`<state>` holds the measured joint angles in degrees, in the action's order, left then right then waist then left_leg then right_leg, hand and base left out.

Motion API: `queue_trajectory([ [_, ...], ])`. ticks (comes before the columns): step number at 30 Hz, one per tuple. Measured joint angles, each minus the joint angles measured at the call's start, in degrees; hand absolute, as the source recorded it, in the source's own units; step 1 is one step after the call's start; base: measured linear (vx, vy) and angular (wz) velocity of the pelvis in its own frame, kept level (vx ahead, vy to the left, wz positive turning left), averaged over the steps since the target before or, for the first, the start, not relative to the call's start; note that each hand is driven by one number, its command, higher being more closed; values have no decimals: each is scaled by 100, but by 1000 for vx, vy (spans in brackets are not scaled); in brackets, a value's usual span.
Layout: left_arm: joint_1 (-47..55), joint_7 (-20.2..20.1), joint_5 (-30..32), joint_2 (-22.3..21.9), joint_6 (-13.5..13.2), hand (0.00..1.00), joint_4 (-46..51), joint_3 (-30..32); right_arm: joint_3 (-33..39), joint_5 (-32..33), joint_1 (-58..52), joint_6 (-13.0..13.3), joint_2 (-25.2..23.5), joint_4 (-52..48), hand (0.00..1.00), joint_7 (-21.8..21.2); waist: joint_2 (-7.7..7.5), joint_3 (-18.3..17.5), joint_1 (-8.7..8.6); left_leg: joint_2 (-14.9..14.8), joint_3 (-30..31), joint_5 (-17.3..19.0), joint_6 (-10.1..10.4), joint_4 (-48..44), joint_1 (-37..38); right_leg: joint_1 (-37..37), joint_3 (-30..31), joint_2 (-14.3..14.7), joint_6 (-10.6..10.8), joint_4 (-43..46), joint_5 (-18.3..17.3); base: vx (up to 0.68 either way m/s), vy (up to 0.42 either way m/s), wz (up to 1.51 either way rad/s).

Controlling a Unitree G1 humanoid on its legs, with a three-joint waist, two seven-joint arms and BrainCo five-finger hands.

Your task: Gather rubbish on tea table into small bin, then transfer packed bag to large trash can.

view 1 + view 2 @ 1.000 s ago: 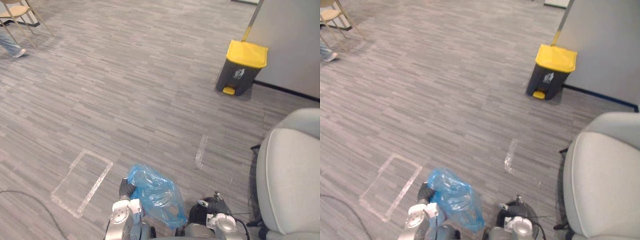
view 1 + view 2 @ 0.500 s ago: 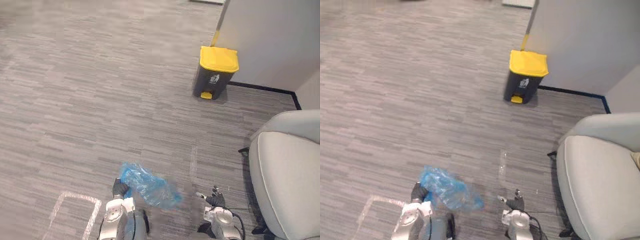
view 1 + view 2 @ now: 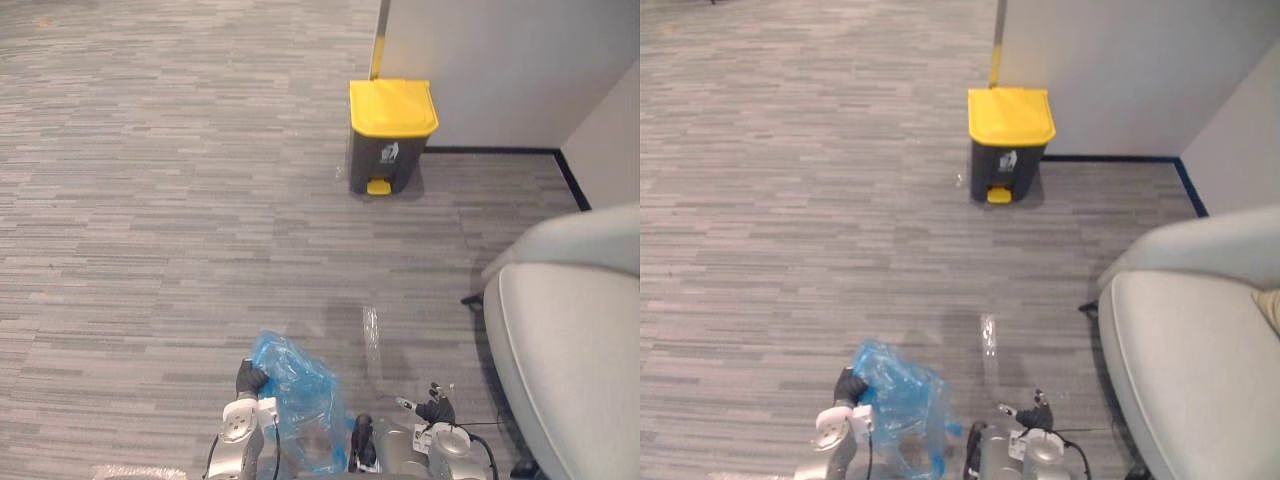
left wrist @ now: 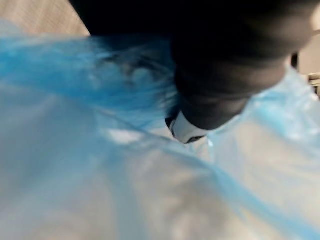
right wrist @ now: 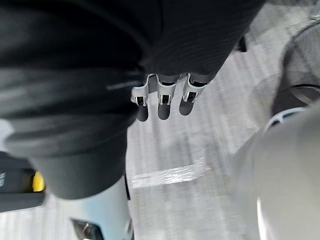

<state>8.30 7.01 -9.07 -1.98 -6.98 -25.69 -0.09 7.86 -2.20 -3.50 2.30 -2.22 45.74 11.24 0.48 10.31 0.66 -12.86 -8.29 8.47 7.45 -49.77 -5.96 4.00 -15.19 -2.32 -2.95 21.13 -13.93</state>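
The left hand [image 3: 250, 379] is low at the near edge of the scene, left of centre, with its fingers curled round the gathered top of the blue bag [image 3: 298, 402]. The bag hangs from that grip just right of the hand, crumpled and partly see-through, above the grey floor [image 3: 150, 200]. In the left wrist view blue plastic lies right against the hand's dark cover. The right hand [image 3: 437, 410] is also at the near edge, right of the bag and apart from it. Its fingers [image 5: 164, 102] hang side by side, close together and nearly straight, and hold nothing. The can [image 3: 389, 136], dark grey with a yellow lid and a yellow pedal, stands on the floor at the far side, close to the wall [image 3: 500, 60], its lid down, well apart from the bag. A strip of clear tape [image 3: 372, 328] lies on the floor between the can and the hands. A pale chair [image 3: 565, 350] takes up the near right.
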Motion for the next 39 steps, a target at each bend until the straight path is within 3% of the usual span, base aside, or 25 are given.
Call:
queue_trajectory([
  [2,47,-66,-3,-7,-5,100,237,28,-53,11,79,-1,-9,4,0,0,2,-1,142,-192,-192,325,-167,-1079,-708,-393,194,61,-52,-331,-68,358,66,-58],
  [4,29,-95,-6,-7,-5,100,299,78,-75,12,150,-1,-6,-3,0,2,-64,36,277,-183,-325,529,-347,-1024,-1208,-675,380,6,-51,-615,-68,307,116,-64],
  [6,86,-99,-4,-4,-3,100,330,140,-75,13,165,-3,-8,-21,0,10,-123,65,345,-123,-413,636,-453,-28,-1526,-975,503,-153,74,-834,-136,353,209,-57],
  [7,111,-98,-4,-6,-3,100,329,140,-70,12,114,-6,5,-109,0,21,-94,46,372,0,-371,540,-528,972,-1572,-1112,593,-285,391,-846,-319,458,360,-45],
  [8,144,-94,-4,-85,-2,100,318,117,-29,9,-3,-5,73,-183,0,52,67,-37,385,93,-139,-191,-315,2207,-1531,-1162,683,-273,728,-769,-543,455,374,-33],
  [9,127,-102,-3,-30,7,100,265,121,5,13,28,-38,29,-142,0,63,-62,-19,409,198,-240,-121,-317,2205,-1441,-1153,796,-374,798,-731,-596,369,295,-12],
  [10,36,-53,-8,65,12,100,226,186,17,19,-1,-69,-94,-147,0,65,-281,-96,407,459,-345,-96,-386,2419,-1350,-1101,888,-570,684,-871,-402,286,191,-2],
  [12,-26,-52,-8,83,6,100,245,189,94,11,9,-68,-124,-148,0,65,-300,-107,439,576,-390,119,-483,2325,-1344,-1102,1011,-686,802,-848,-171,363,246,-3],
  [14,-15,-10,-18,80,13,100,306,131,118,-3,16,-66,-111,-164,0,63,-339,-91,472,710,-624,368,-605,2353,-1042,-1011,1238,-910,914,-230,-110,351,248,-25],
  [16,167,20,-17,126,15,100,454,-11,97,-14,-72,-64,-121,-203,0,36,-321,-84,491,897,-865,557,-702,2650,-341,-104,1554,-1197,1485,2163,317,418,193,-26],
  [17,163,23,-17,133,15,100,472,-16,94,-15,-88,-65,-121,-203,0,28,-323,-85,481,924,-869,573,-728,2689,-256,54,1582,-1196,1495,2528,337,384,90,5],
  [19,150,58,-43,125,4,100,575,-11,93,-19,-110,-63,-121,-207,0,3,-260,-42,429,949,-871,683,-744,3106,338,982,1271,-1140,1185,3848,182,296,5,-5],
  [21,151,63,-130,123,4,100,574,-11,91,-21,-101,-64,-120,-208,0,4,-198,0,348,913,-863,795,-692,3377,747,1407,799,-1135,854,3784,-22,315,-72,-6],
  [23,100,58,-181,132,-9,100,515,47,94,-37,-58,-62,-119,-211,0,4,-185,2,240,785,-836,932,-486,3512,1078,1810,225,-983,668,2537,-96,387,-172,6],
  [24,59,59,-208,129,-20,100,445,87,93,-41,-43,-66,-120,-186,0,5,-222,-17,240,775,-826,945,-397,3525,1135,1821,166,-888,615,2027,11,298,-166,10],
  [25,21,61,-234,153,-23,100,356,130,80,-46,-61,-65,-123,-150,0,7,-349,-69,225,832,-762,994,-310,3567,1211,1783,195,-764,531,1160,402,437,-215,14],
  [26,-100,71,-235,118,-3,100,78,200,112,-66,-45,-66,-17,45,0,12,-286,-87,198,772,-440,1098,-197,3578,1326,1688,185,-637,179,983,594,362,-171,10],
  [30,-76,60,-228,-14,-1,100,26,271,242,-58,-40,-83,27,40,0,57,-106,-87,119,547,132,877,-208,3282,1300,1364,-96,-486,110,1038,64,446,-209,28],
  [31,-63,49,-228,-61,-1,100,32,269,208,-33,-64,-75,17,31,0,56,-50,-43,123,330,271,795,-84,2068,994,870,-266,-368,104,821,-103,347,-165,34],
  [32,-57,49,-228,-74,-1,100,33,267,190,-23,-63,-70,17,29,0,56,-28,-25,124,263,297,693,-27,1617,858,724,-286,-327,95,734,-134,330,-138,19],
  [33,-10,26,-228,-72,-2,100,47,265,89,-10,-60,-65,21,27,0,53,8,-12,154,80,301,224,26,575,469,395,-293,-217,57,522,-177,238,-23,-20],
  [34,68,5,-229,-74,-1,100,88,268,-6,-4,-22,-56,0,26,0,48,0,-20,267,-154,182,325,1,-387,-40,116,-267,-160,20,302,-198,232,9,-27],
  [36,142,-25,-228,-77,-1,100,200,266,-26,-1,14,-59,-20,27,0,33,-36,-11,298,-180,-43,582,-181,-598,-623,-191,-184,-152,24,-58,-198,331,56,-31],
  [37,165,-61,-227,-78,0,100,227,269,-26,-1,64,-61,-18,25,0,27,-47,-9,329,-143,-256,695,-328,-190,-878,-397,-102,-171,95,-343,-146,305,69,-29],
  [39,179,-75,-225,-82,-1,100,250,276,-9,-1,57,-62,-4,24,0,31,-62,-6,379,-32,-466,704,-394,836,-1017,-583,35,-242,243,-571,-76,366,177,-41],
])
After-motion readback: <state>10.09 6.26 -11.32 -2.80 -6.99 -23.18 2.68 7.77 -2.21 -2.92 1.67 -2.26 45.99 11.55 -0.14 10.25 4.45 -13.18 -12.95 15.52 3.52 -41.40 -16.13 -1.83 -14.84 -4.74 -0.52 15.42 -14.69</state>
